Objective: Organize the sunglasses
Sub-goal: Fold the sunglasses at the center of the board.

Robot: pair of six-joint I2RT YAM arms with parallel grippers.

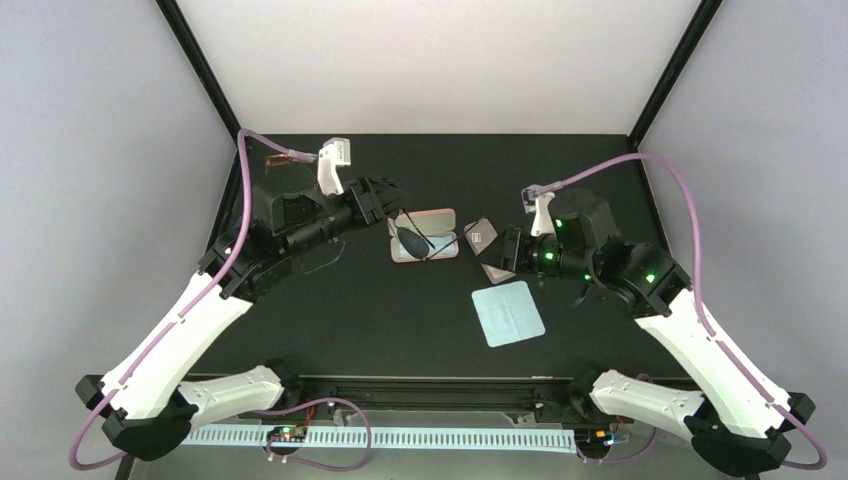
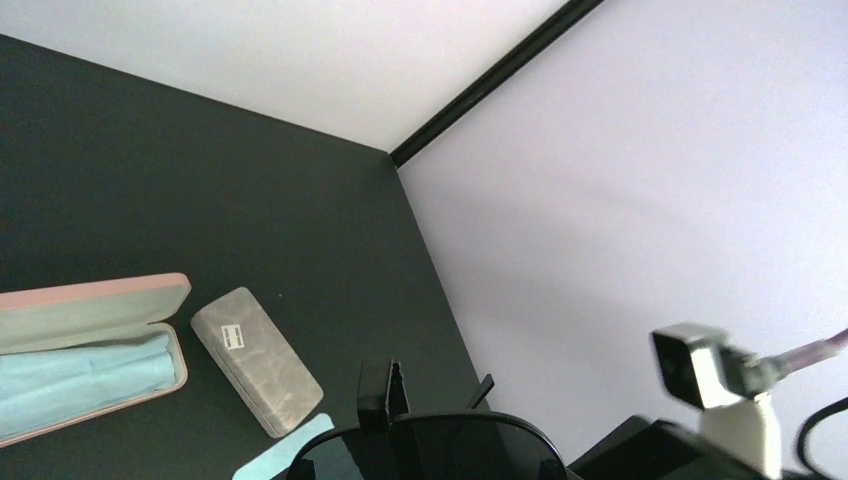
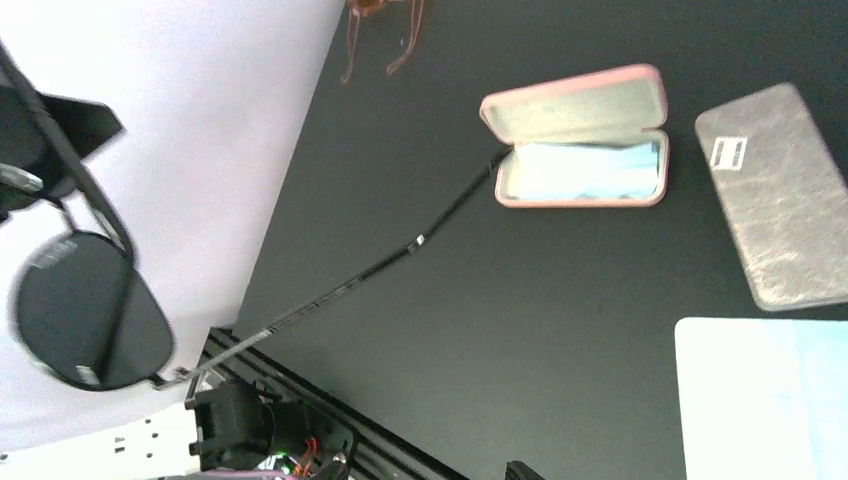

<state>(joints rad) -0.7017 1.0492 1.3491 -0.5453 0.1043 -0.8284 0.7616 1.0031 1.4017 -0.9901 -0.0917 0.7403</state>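
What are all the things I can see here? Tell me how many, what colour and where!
sunglasses: 1, black frame with dark lenses, held up over the pink case
pink case: 1, pink, open in the middle of the table, something light blue inside
grey case: 1, grey, shut, lying flat just right of the pink case
cloth: 1, light blue, flat on the table, nearer the arms than the cases
thin glasses: 1, brownish, far-left corner of the table
table: 1, black, under everything
left gripper: 1, black, holding the sunglasses
right gripper: 1, black, above the grey case; part open
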